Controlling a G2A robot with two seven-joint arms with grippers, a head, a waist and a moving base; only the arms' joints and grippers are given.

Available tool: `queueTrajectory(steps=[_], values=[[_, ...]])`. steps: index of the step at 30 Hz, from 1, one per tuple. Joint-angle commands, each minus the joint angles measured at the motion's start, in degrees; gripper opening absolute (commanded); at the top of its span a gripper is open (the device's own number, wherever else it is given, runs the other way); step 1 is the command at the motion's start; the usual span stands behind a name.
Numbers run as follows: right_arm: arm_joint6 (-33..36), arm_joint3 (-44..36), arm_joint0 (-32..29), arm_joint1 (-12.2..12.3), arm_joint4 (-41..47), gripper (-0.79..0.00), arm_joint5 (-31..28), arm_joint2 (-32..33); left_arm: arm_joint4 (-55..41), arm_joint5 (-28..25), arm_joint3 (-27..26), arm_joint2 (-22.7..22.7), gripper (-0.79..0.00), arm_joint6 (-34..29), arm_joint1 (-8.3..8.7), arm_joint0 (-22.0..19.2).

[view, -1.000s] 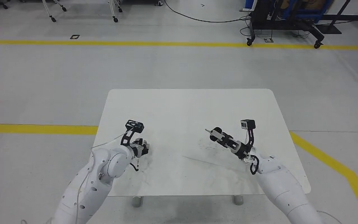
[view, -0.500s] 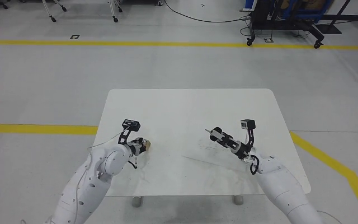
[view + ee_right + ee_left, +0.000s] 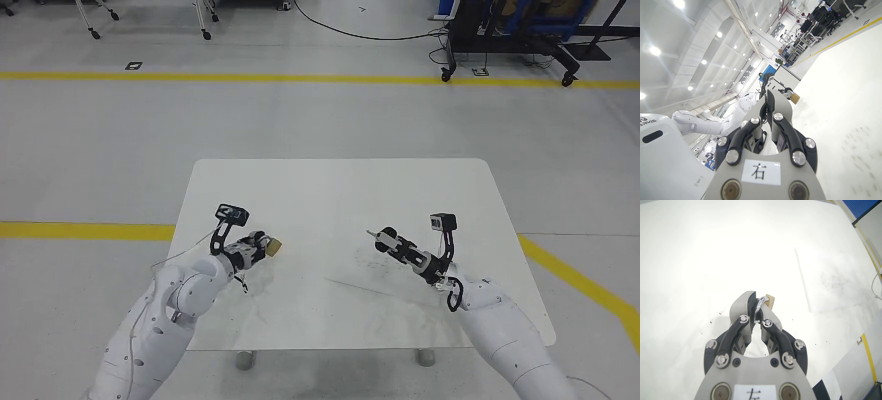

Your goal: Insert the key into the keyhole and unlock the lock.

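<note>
Bright ceiling lamps point(image 3: 655, 50) flare, the white table point(image 3: 696, 247) glares, wrist-view edges bend.

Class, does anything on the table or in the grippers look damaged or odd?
Nothing is spilled or broken. Only grey scuff marks smudge the table; the left gripper holds the padlock by its shackle.

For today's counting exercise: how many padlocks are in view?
1: a brass padlock, held by its shackle in the left gripper above the table. Another could be hidden.

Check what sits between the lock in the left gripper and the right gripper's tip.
Nothing: in the top view only bare white table separates the lock, held by the left gripper, from the right gripper and its key.
</note>
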Motion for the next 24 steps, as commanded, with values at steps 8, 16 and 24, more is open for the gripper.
queueTrajectory(steps=[8, 16, 24], values=[[0.0, 0.0, 0.0, 0.0, 0.0, -0.785, 0.0, 0.0, -5.2, -14.2, 1.8, -2.1, -0.785, 11.7, 0.02, 1.6], [-1.8, -1.1, 0.2, -0.3, 0.0, -0.785, 2.1, -0.5, -22.3, -19.3, 3.1, -0.4, -0.785, 7.1, -0.76, -1.2], [-7.0, 1.1, 5.4, -4.0, 7.4, -0.785, 4.4, -8.0, -69.9, -11.9, 26.3, 8.8, -0.785, -25.8, -4.35, -21.5]])
